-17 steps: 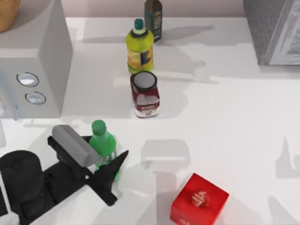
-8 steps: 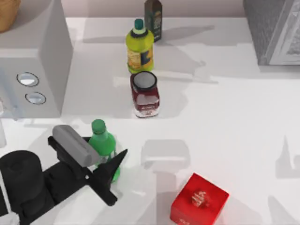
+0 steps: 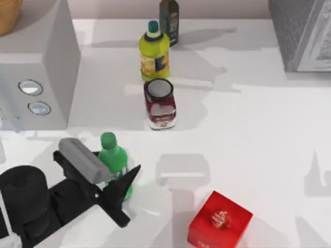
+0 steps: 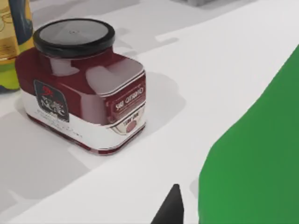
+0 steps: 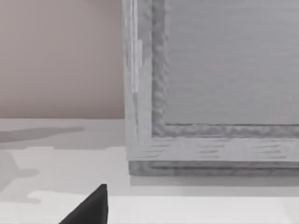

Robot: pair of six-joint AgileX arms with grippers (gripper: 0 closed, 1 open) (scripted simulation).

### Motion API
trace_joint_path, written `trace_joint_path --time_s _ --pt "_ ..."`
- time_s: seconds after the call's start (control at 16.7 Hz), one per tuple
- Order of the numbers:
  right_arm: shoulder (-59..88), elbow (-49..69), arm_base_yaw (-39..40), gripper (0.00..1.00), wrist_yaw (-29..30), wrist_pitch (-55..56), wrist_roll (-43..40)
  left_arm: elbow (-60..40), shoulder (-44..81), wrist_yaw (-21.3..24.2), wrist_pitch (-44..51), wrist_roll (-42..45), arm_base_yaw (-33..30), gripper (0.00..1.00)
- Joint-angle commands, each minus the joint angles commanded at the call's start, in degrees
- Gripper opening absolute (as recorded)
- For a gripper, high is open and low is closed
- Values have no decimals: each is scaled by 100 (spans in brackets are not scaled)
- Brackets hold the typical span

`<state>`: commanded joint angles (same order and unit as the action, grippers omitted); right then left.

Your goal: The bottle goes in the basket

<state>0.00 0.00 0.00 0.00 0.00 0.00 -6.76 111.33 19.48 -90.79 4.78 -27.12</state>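
Your left claw point(image 3: 120, 182) is closing around the green soda bottle point(image 3: 115, 161) at seven o'clock on the counter point(image 3: 248, 124), gripping low so it is standing straight for the basket point(image 3: 9, 14).

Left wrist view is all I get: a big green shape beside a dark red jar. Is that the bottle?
Observer: Yes. From above, the bottle stands upright, with the left gripper at its lower body.
Operator: Where's the basket?
Observer: The basket sits on top of a grey box at the table's far left.
Operator: And the right arm?
Observer: The right gripper is parked facing a grey appliance.
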Motion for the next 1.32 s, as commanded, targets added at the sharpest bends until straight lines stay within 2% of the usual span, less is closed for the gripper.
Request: trace_joint_path --time_s 0.24,0.54,1.32 --pt "0 0 0 100 0 0 0 -138 -474 -330 1010 -102 -296 0" --pt "0 0 0 100 0 0 0 -785 -1947 -985 3306 -238 -1015 0" --pt "0 0 0 100 0 0 0 -3422 -8213 -3224 11688 -750 -3470 0"
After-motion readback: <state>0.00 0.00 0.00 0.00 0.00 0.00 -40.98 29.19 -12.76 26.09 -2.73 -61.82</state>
